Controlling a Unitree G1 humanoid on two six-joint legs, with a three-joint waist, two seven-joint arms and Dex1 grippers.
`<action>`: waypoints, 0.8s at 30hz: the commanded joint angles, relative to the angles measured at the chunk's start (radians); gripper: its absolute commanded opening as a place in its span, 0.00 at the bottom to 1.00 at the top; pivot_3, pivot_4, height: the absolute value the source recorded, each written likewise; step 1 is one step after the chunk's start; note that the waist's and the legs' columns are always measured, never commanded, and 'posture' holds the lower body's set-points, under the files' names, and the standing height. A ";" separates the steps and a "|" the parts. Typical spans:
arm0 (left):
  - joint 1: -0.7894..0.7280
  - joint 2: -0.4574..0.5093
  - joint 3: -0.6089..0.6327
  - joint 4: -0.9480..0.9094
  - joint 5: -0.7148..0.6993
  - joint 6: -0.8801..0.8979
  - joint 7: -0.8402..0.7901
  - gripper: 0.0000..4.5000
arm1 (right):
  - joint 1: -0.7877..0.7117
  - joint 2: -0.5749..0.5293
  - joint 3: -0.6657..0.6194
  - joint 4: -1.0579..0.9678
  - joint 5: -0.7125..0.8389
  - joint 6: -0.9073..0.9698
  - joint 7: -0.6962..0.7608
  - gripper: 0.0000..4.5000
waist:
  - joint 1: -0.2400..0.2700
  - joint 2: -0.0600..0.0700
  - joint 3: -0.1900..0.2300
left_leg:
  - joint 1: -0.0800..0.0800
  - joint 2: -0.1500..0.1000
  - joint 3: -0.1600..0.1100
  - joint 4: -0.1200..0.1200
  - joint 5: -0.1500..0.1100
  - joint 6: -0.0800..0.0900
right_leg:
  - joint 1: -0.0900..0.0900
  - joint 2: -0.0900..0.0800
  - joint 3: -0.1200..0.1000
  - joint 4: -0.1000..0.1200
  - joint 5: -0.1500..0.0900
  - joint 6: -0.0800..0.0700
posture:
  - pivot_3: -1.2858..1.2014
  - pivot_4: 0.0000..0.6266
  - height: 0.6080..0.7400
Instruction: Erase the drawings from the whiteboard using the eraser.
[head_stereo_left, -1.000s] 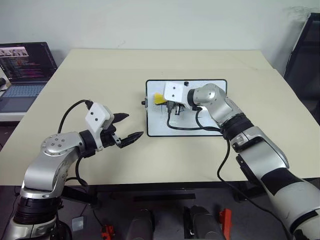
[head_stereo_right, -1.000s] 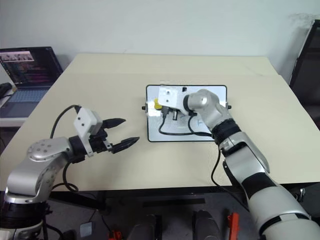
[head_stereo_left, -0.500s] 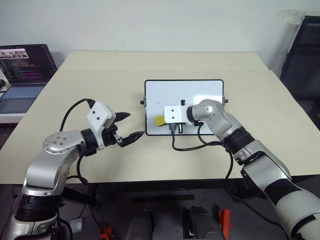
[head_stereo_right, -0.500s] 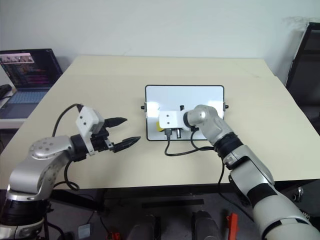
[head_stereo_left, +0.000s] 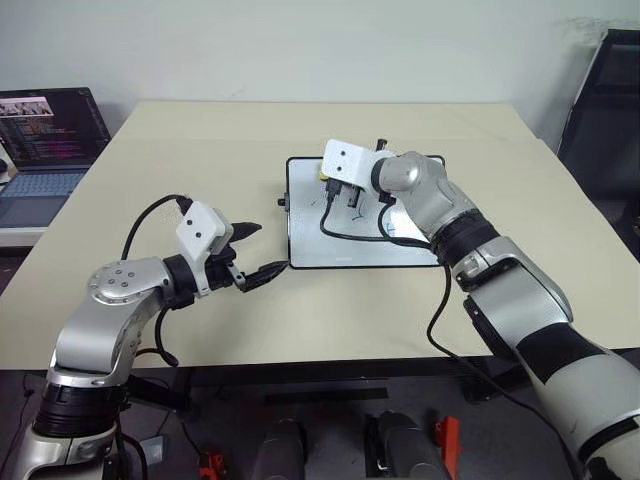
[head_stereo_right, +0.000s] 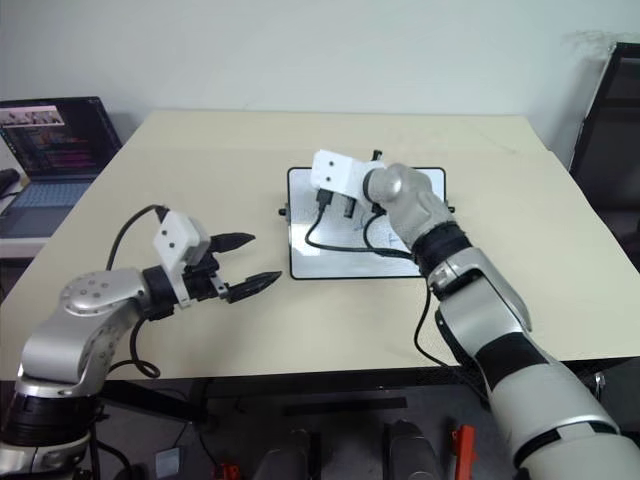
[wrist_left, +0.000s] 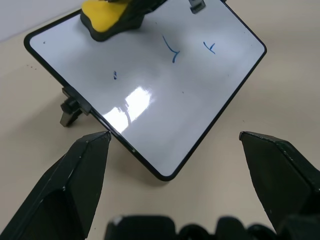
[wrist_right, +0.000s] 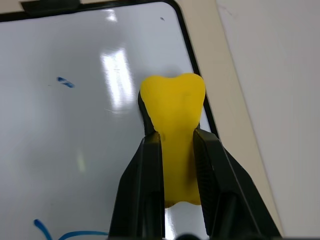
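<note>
Right gripper pinching eraser — on whiteboard

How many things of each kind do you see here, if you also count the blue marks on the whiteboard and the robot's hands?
whiteboard: 1
eraser: 1
blue marks that show on the board: 3
laptop: 1
table: 1
hands: 2, the left hand open and the right hand shut on the eraser
Total: 9
</note>
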 joint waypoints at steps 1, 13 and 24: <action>-0.019 0.004 0.007 -0.011 0.002 -0.022 0.000 1.00 | 0.004 -0.005 0.000 0.018 -0.017 0.006 0.016 0.11 | -0.001 0.000 0.000 | 0.000 0.000 0.000 0.000 0.000 0.000 | 0.000 0.000 0.000 0.000 0.000 0.000 | 0.52 0.24 1.00; -0.024 0.006 0.002 0.001 0.005 -0.030 -0.005 1.00 | 0.147 -0.001 0.066 -0.216 -0.029 0.030 0.214 0.10 | -0.005 0.000 0.000 | 0.001 0.000 0.000 -0.001 0.000 0.000 | 0.000 0.000 0.000 0.000 0.000 0.000 | 0.52 0.24 1.00; -0.023 0.004 -0.003 -0.006 0.005 -0.033 0.000 1.00 | 0.267 -0.003 0.104 -0.349 -0.047 0.112 0.271 0.09 | -0.004 0.000 0.000 | 0.001 0.001 0.000 -0.001 0.000 0.000 | 0.000 0.000 0.000 0.000 -0.001 0.000 | 0.52 0.24 1.00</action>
